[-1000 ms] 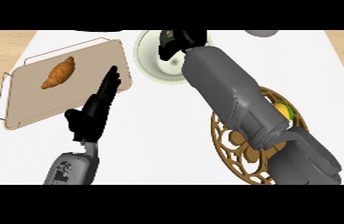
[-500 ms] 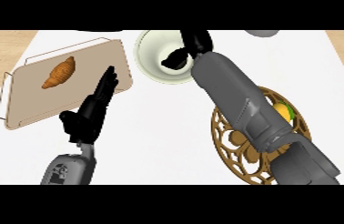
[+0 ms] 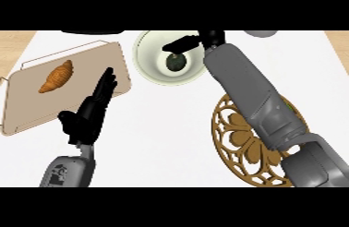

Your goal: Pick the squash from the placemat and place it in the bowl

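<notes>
At the top centre of the frame, a pale bowl (image 3: 153, 67) stands on the white desk (image 3: 170, 129). Inside it, on the bowl's floor, lies the dark green squash (image 3: 177, 62), free of any fingers. The right hand (image 3: 197, 40) hangs just above the bowl's upper right rim, its black fingers (image 3: 178, 44) held close together, pointing left over the bowl with nothing between them. Its grey forearm (image 3: 252, 97) runs down from there to the lower right of the frame, crossing over a round brown openwork placemat (image 3: 238, 143) that lies at the right, well below the bowl. Beside the forearm's right edge, a small green patch shows on the placemat; I cannot tell what it is.

At the left of the frame lies a tan rectangular tray (image 3: 34, 110), tilted in the view, with an orange-brown croissant (image 3: 57, 76) resting near its upper middle. The left hand (image 3: 87, 116) shows at lower left, palm open, fingers straight and together pointing up toward the tray's right edge, where the fingertips overlap the tray near the middle of that edge in the view. Whether they touch it I cannot tell. Its grey wrist (image 3: 68, 170) sits at the bottom edge.

Dark shapes sit along the top edge, too cropped to name.
</notes>
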`<state>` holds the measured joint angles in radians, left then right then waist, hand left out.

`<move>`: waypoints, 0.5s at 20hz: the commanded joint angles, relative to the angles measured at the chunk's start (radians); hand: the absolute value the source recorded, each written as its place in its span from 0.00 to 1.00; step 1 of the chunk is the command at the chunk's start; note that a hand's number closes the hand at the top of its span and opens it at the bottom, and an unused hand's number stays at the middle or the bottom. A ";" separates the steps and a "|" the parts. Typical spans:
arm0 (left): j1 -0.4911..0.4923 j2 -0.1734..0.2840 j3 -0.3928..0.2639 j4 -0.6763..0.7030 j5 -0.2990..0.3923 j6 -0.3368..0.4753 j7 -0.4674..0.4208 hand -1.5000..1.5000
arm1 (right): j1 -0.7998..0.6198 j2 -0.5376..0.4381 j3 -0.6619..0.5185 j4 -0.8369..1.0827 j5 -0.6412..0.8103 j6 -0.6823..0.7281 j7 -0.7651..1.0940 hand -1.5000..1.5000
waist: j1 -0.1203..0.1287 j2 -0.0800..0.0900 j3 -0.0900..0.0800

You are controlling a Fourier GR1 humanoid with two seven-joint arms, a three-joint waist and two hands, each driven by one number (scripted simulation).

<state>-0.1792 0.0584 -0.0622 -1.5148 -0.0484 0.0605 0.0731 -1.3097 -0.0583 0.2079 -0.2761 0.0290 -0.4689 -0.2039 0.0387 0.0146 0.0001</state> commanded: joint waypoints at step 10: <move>0.089 0.023 0.020 -0.100 0.024 -0.021 0.017 0.50 | 0.110 -0.094 -0.143 -0.141 -0.126 0.259 -0.010 0.00 | -0.037 -0.019 0.000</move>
<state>-0.1415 0.0594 -0.0596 -1.5612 -0.0500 0.0636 0.0904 -1.2475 -0.1303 0.0776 -0.3408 -0.0763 -0.2928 -0.2338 0.0160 0.0039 0.0003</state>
